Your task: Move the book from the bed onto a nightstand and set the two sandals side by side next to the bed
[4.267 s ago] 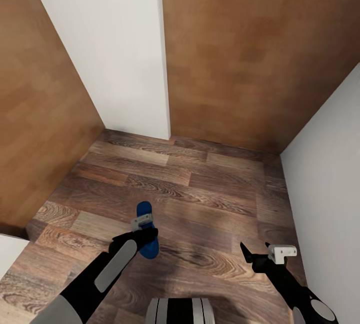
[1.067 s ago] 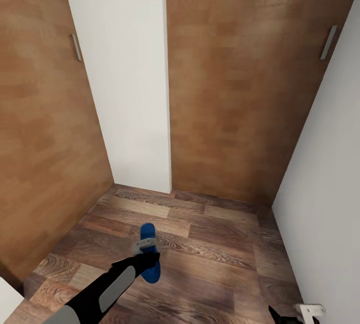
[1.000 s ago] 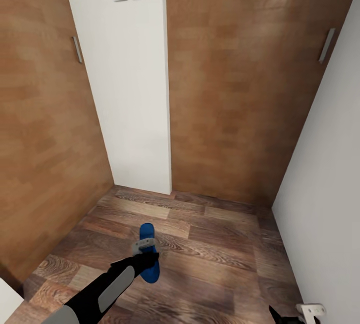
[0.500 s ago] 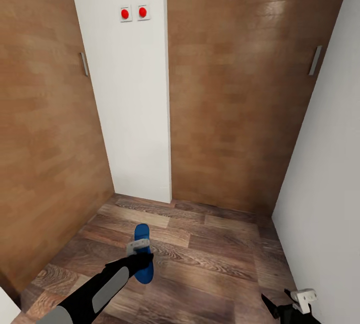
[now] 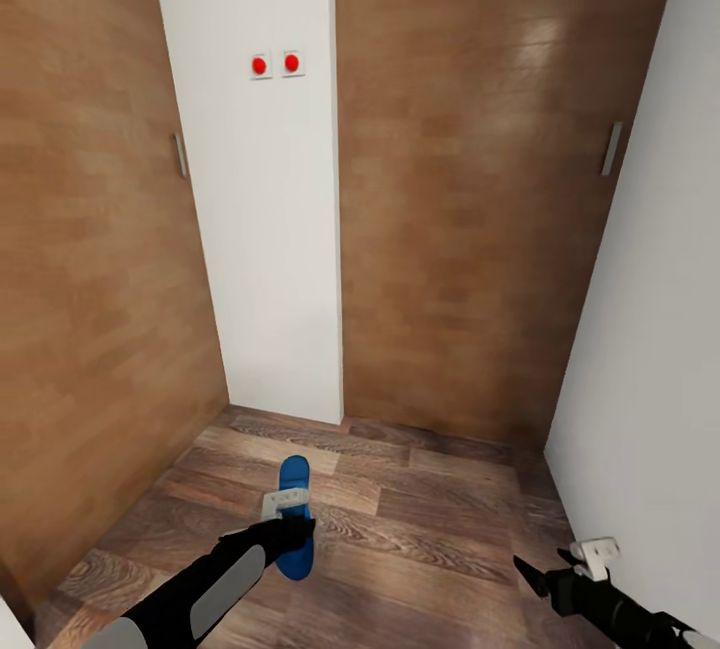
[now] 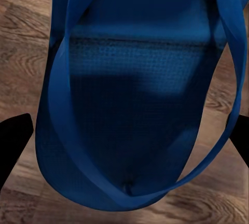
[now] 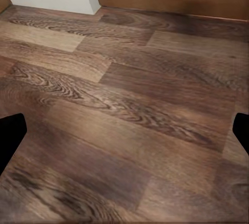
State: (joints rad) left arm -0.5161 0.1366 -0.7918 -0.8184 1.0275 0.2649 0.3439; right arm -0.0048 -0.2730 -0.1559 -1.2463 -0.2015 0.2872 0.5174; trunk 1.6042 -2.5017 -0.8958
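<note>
Wood-panelled walls and a white pillar [image 5: 265, 229] box in the left end effector [image 5: 292, 526] pinching a sandal [image 5: 294, 519]; right end effector [image 5: 545, 574] spread.

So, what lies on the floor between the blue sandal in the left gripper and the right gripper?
Nothing: in the head view, bare wood-plank floor separates the blue flat sandal in the left gripper from the right gripper.

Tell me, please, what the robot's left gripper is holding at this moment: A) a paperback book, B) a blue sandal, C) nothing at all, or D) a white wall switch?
B: in the head view the left gripper is clamped across a blue sandal held above the wood floor, and the left wrist view shows the sandal's blue sole and strap between the two fingers.
</note>
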